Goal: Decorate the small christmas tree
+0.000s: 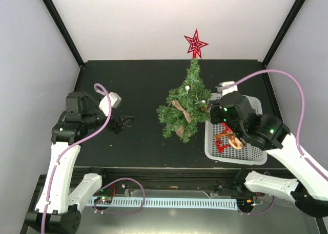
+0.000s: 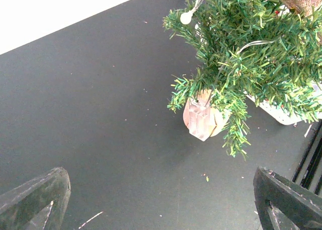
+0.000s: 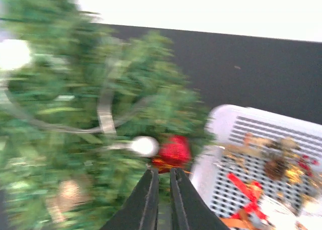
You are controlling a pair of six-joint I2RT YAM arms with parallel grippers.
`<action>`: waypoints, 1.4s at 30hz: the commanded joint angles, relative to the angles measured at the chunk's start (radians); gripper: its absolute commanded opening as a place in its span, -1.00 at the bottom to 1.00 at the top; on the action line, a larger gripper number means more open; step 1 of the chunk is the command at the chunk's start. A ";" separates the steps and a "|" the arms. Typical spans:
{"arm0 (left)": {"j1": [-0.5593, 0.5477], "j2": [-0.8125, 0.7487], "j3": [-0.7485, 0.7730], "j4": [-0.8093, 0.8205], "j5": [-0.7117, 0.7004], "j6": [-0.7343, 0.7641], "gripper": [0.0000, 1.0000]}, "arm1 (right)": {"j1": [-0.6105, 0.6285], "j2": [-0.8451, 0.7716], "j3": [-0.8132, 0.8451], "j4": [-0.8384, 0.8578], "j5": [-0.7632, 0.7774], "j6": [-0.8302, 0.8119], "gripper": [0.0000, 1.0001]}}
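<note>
The small christmas tree (image 1: pixel 185 108) stands mid-table with a red star (image 1: pixel 195 43) on its top, white balls and a burlap bow. My right gripper (image 1: pixel 211 108) is at the tree's right side, over the left edge of the white basket (image 1: pixel 211 144). In the blurred right wrist view its fingers (image 3: pixel 162 170) are nearly together, with a red glitter ornament (image 3: pixel 174 150) behind them on the branches (image 3: pixel 75 114), beside a white ball (image 3: pixel 145 146). My left gripper (image 1: pixel 123 124) is open and empty above the table left of the tree; its view shows the tree's wooden base (image 2: pixel 201 120).
The basket (image 3: pixel 261 134) holds more ornaments: a red ribbon piece, a pine-cone cluster and orange ribbon. A black rail runs along the table's near edge. Grey walls close in the table at left, right and back.
</note>
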 commanded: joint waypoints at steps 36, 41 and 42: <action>-0.005 0.028 0.006 0.022 0.030 0.021 0.98 | -0.997 0.263 -0.711 0.457 -0.573 0.320 -0.56; -0.005 0.031 0.005 0.024 0.030 0.020 0.98 | -1.030 0.234 -0.690 0.405 -0.516 0.337 -0.56; -0.005 0.031 0.006 0.024 0.030 0.020 0.98 | -1.033 0.221 -0.686 0.394 -0.497 0.345 -0.56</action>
